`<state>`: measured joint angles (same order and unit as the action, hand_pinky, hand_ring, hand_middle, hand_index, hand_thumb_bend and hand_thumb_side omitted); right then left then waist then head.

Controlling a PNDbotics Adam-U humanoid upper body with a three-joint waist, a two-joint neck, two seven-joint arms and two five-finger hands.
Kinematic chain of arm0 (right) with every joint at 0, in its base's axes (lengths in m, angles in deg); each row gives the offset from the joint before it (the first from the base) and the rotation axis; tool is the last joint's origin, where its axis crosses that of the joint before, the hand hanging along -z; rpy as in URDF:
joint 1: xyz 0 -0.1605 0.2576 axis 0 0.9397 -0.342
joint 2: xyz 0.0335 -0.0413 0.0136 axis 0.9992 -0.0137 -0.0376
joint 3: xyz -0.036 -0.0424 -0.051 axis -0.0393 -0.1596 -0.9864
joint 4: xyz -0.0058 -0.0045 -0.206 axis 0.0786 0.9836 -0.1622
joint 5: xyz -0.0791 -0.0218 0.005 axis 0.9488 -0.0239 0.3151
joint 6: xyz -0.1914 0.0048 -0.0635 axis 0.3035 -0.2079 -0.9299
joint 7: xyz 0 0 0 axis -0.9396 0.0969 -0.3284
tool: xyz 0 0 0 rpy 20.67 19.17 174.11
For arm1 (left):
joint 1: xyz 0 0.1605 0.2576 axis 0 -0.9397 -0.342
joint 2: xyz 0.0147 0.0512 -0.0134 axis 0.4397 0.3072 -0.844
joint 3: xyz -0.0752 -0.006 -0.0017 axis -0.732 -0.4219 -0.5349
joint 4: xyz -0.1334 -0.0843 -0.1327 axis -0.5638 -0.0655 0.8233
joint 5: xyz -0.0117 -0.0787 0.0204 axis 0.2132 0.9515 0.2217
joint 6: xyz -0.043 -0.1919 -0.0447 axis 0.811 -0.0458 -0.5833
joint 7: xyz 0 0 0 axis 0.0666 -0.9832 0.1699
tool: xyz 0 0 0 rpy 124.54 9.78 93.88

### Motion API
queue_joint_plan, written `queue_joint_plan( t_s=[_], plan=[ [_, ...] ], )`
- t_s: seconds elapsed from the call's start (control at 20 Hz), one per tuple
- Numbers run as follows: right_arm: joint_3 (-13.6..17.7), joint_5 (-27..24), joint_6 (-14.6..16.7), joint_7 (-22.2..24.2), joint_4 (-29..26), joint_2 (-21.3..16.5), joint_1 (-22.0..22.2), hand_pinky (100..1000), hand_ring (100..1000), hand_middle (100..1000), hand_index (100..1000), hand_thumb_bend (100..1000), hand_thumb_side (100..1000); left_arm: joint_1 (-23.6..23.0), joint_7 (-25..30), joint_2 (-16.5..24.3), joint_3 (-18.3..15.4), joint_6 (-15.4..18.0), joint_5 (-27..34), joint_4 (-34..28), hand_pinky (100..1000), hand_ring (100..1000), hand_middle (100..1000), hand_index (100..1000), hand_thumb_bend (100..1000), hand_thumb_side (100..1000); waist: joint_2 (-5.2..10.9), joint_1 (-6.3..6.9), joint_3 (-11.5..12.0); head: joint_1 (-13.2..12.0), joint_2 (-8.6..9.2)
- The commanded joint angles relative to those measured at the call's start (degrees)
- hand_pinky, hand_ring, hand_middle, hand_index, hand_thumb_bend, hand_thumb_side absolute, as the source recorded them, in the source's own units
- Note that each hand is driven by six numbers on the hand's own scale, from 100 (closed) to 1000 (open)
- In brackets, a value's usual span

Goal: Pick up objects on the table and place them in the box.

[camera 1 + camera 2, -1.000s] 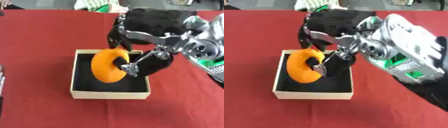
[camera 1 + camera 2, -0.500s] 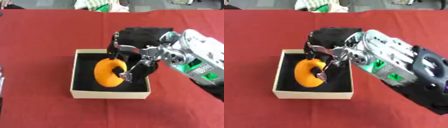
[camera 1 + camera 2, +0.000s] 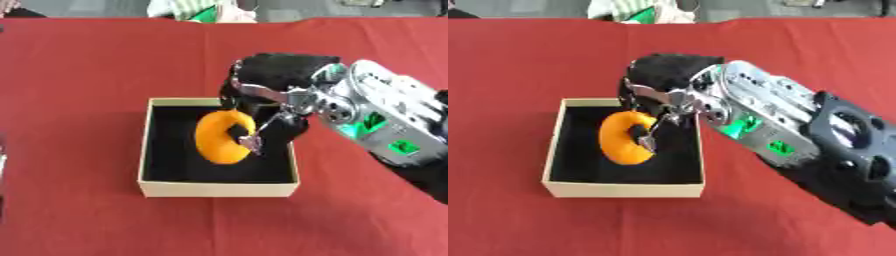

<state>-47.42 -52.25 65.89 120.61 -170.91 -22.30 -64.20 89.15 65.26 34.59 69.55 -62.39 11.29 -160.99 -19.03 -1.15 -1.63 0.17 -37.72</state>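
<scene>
An orange ball, like the fruit, is held inside the box (image 3: 219,188), a cream-walled oblong with a black inside, in the middle of the red table. My right hand (image 3: 271,87) reaches over the box's far right corner from the right. Its fingers curl round the ball, with the thumb's black tip against its near side. The ball is low in the box's middle; whether it touches the floor is hidden. My left hand shows in no view.
The red tablecloth (image 3: 79,75) spreads all round the box. Green and white things (image 3: 197,9) lie past the table's far edge. My right forearm (image 3: 798,135), silver and black, crosses the table's right side.
My right hand has brought the orange ball down from above the box rim into the box. The arm has come further forward over the table.
</scene>
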Motion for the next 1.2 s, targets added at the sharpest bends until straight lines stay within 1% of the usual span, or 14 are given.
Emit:
queue_joint_plan(
  t_s=[0.05,0.15,0.2,0.25,0.3,0.4,0.45,0.5,0.55,0.65,0.9,1.05,1.15,1.2],
  plan=[
    [0.29,-0.92,1.19,1.37,0.62,-0.17,-0.59,662,598,489,537,100,152,0.40,0.15,0.45,-0.21,0.01,0.40,-1.06,446,656,694,840,160,682,1.03,0.23,0.08,0.11,0.09],
    [0.37,-0.99,2.14,2.21,0.99,-0.23,-0.54,680,621,528,587,100,149,0.41,0.11,0.44,-0.23,0.02,0.42,-1.06,446,656,694,840,160,682,1.03,0.20,0.05,0.06,0.05],
    [0.42,-0.90,2.61,2.53,1.13,-0.26,-0.53,705,661,567,633,100,153,0.41,0.12,0.44,-0.22,0.03,0.43,-1.06,446,656,694,840,159,682,1.03,0.19,0.02,0.00,0.01],
    [0.47,-0.80,3.03,2.81,1.24,-0.29,-0.51,709,667,574,641,100,154,0.40,0.12,0.42,-0.23,0.04,0.43,-1.06,446,656,694,840,159,682,1.03,0.17,-0.01,-0.05,-0.04],
    [0.47,-0.77,3.49,3.15,1.33,-0.34,-0.48,730,698,612,683,100,160,0.37,0.11,0.39,-0.24,0.03,0.43,-1.06,446,656,694,840,159,682,1.02,0.17,-0.02,-0.10,-0.06],
    [0.44,-0.81,4.73,4.29,1.40,-0.51,-0.39,750,731,650,708,100,166,0.31,0.08,0.39,-0.28,0.00,0.43,-1.06,446,656,694,840,159,682,1.02,0.16,-0.03,-0.17,-0.13],
    [0.52,-0.81,5.28,4.86,1.42,-0.58,-0.37,750,731,650,708,100,166,0.31,0.06,0.40,-0.30,-0.01,0.42,-1.06,446,656,694,840,159,682,1.02,0.16,-0.03,-0.18,-0.15],
    [0.55,-0.70,5.82,5.44,1.42,-0.66,-0.37,783,796,723,773,100,175,0.32,0.04,0.41,-0.32,-0.01,0.42,-1.06,446,656,694,840,158,682,1.04,0.16,-0.04,-0.20,-0.16],
    [0.59,-0.33,6.52,6.22,1.42,-0.76,-0.38,785,803,731,780,100,176,0.34,0.00,0.42,-0.34,0.01,0.41,-1.06,446,656,694,840,158,682,1.06,0.16,-0.07,-0.22,-0.17],
    [0.93,1.46,7.60,7.56,1.61,-0.91,-0.40,799,844,773,814,100,291,0.32,0.04,0.40,-0.29,0.04,0.41,-1.06,446,656,692,840,158,683,1.11,0.15,-0.13,-0.24,-0.10],
    [2.40,5.51,8.43,7.79,1.10,-1.53,-0.05,799,851,780,823,100,329,0.24,-0.01,0.43,-0.38,-0.02,0.37,-1.06,447,657,694,840,159,683,1.15,0.13,-0.21,-0.32,-0.08],
    [4.64,6.49,7.93,6.69,-1.30,-2.58,0.41,797,848,775,820,100,304,0.21,-0.06,0.52,-0.43,-0.05,0.30,-1.06,448,657,694,841,158,683,1.16,0.14,-0.34,-0.41,-0.20],
    [6.79,6.83,7.09,5.84,-4.04,-3.64,0.81,798,843,770,817,100,260,0.15,-0.14,0.56,-0.50,-0.06,0.26,-1.06,448,658,694,841,158,683,1.20,0.14,-0.43,-0.48,-0.21],
    [8.00,6.86,6.49,5.36,-5.55,-4.11,1.00,799,839,766,816,100,213,0.14,-0.16,0.57,-0.52,-0.05,0.24,-1.06,448,658,694,840,158,683,1.22,0.15,-0.48,-0.50,-0.20]
  ],
)
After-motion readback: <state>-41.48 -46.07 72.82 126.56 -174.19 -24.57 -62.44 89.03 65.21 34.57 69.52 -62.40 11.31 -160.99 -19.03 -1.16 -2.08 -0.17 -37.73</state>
